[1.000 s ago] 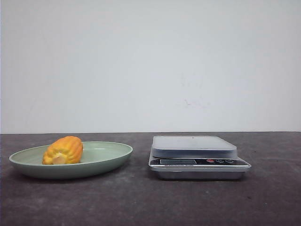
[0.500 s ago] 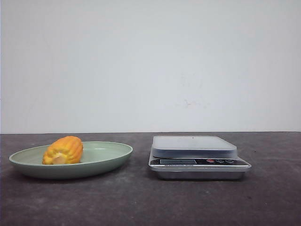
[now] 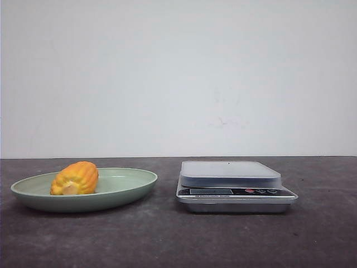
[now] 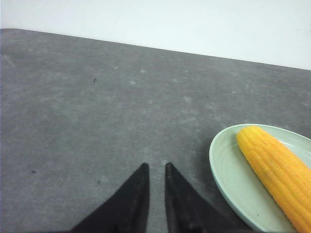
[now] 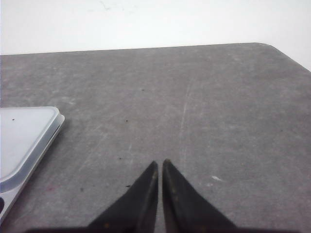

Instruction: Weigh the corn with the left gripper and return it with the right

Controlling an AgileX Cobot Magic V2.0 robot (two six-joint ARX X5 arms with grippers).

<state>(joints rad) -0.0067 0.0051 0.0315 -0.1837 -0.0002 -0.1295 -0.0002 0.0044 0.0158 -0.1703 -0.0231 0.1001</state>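
The stubby orange-yellow corn cob lies on the pale green plate near the surface's left edge, both black grippers' jaws nearly closed, empty.

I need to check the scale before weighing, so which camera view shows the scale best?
The front view: the whole scale shows, with platform, display strip and buttons, right of the plate. The right wrist view catches only a corner of its platform at the frame edge. The left wrist view does not show it.
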